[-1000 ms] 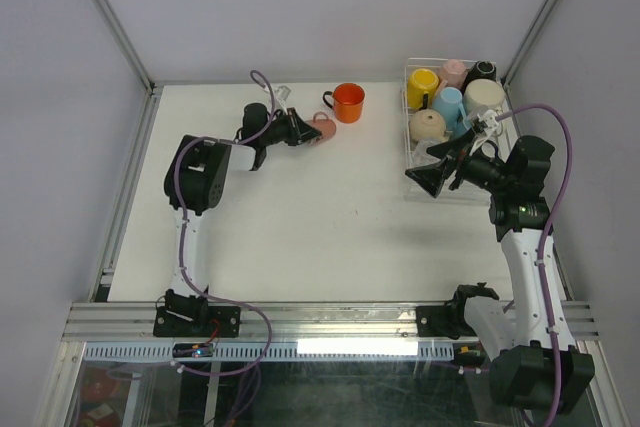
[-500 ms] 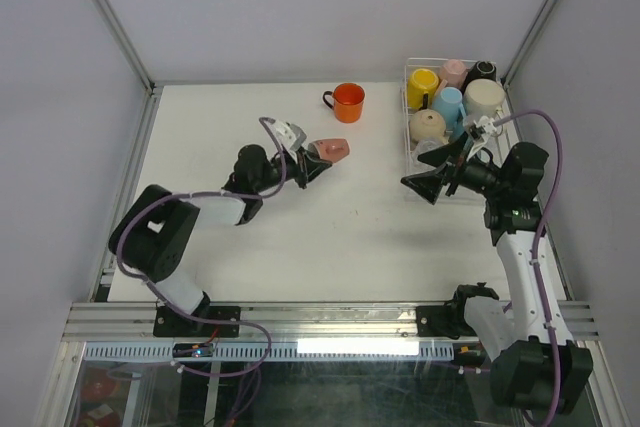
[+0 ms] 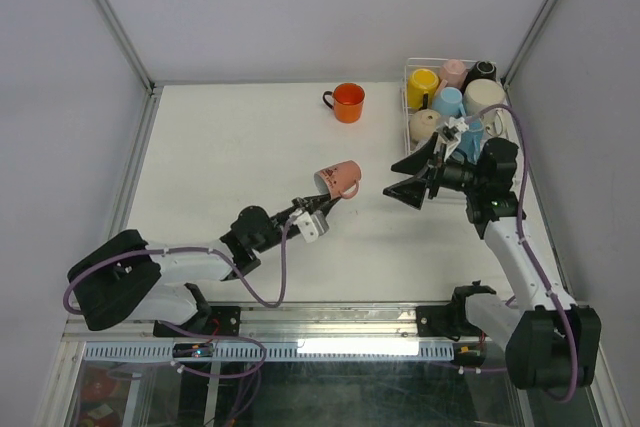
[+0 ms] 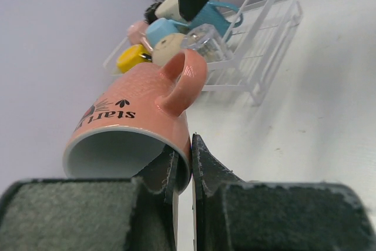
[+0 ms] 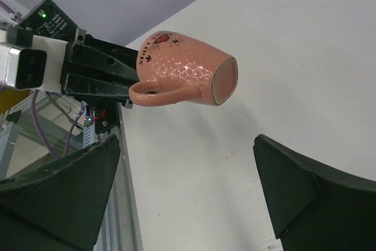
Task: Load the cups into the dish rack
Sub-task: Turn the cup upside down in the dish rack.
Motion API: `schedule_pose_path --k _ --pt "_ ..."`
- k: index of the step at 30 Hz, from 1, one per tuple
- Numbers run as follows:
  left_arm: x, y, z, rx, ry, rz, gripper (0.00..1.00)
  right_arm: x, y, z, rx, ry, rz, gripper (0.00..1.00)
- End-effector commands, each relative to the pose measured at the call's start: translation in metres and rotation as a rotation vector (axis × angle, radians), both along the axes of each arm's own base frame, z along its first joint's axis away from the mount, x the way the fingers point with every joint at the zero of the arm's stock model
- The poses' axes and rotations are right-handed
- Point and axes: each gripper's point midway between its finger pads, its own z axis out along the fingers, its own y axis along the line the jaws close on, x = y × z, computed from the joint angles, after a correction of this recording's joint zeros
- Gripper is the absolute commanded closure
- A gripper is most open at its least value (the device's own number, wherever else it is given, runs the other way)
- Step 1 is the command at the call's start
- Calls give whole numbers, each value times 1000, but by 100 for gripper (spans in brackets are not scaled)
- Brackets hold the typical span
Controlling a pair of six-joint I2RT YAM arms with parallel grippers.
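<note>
Pinches the pink mug [image 3: 338, 179] by its rim in the left gripper [image 3: 321, 208], aloft near the table [image 3: 250, 147] centre. Holds the right gripper [image 3: 395, 179] spread wide at the mug's 3 o'clock. Part-filled rack [image 4: 258, 57] at 2 o'clock.

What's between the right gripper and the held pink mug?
Nothing; only bare white table shows between right gripper and pink mug, in the right wrist view.

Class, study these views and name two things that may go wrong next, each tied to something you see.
1. The left end effector pinches the pink mug only at its rim, tilted above the table; it may slip.
2. The right end effector is open, facing the mug; a mistimed handover might drop it.
</note>
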Motion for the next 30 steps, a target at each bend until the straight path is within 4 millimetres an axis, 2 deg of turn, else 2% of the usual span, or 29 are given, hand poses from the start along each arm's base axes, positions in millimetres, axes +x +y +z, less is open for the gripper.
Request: schedule_pose_path --k 1,12,16,18,25,26,27,28,30 --pt "9 11 47 45 -322 191 100 1 13 4 8 -15 69 0" --pt "5 -6 68 192 -599 305 100 1 34 -15 -2 87 149 0" --pt "4 -13 73 207 -668 328 100 1 42 -14 1 51 176 0" --pt "6 -20 65 234 -682 327 100 -3 45 -14 1 47 190 0" --pt "3 -30 74 203 -748 350 100 -8 50 -12 4 24 215 0" --pt "2 -31 76 191 -758 359 100 -31 50 -5 45 209 297 6" --pt "2 -31 77 184 -766 369 100 -31 51 -6 46 198 299 6" --pt "3 -31 78 178 -764 377 100 -52 49 1 67 379 377 13" --pt "2 -32 80 163 -760 379 100 -54 49 2 69 385 383 14"
